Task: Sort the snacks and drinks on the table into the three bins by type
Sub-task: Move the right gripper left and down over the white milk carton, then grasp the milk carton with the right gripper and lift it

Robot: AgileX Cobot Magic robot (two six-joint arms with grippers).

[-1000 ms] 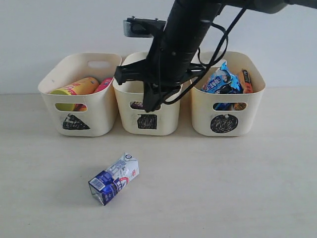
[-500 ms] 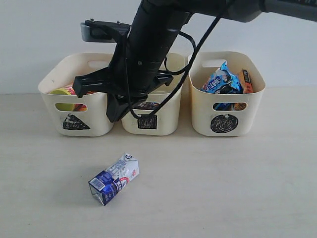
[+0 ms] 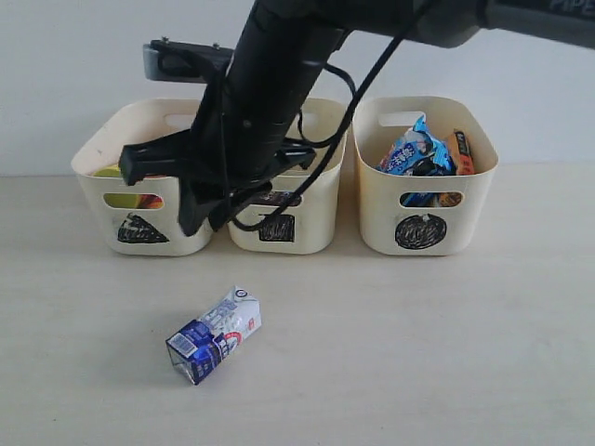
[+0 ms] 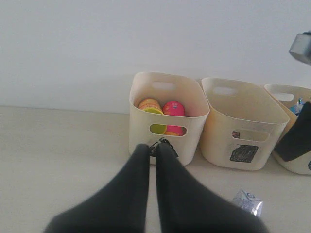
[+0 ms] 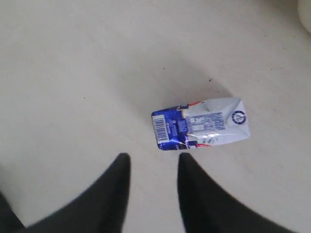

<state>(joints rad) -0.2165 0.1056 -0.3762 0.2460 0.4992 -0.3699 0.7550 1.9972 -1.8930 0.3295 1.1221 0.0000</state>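
A blue and white carton (image 3: 214, 336) lies on its side on the table (image 3: 418, 353), in front of the bins. My right gripper (image 3: 204, 216) hangs open above it, in front of the triangle bin (image 3: 93, 190). In the right wrist view the carton (image 5: 200, 123) lies just past the open gripper (image 5: 152, 158). The left gripper (image 4: 154, 147) is shut on nothing and points at the triangle bin (image 4: 141, 121), which holds the yellow-orange tube (image 4: 149, 104) and the pink tube (image 4: 173, 108). The blue bag (image 3: 409, 153) and the orange packet (image 3: 459, 151) sit in the circle bin (image 3: 423, 218).
The square bin (image 3: 279, 237) stands between the other two, with something dark behind its handle cut-out (image 3: 275, 198). The right arm (image 3: 279, 84) reaches across from the upper right and covers parts of the left and middle bins. A white wall rises behind the bins.
The right arm has swung left, from over the square bin to in front of the triangle bin. The carton has not moved.
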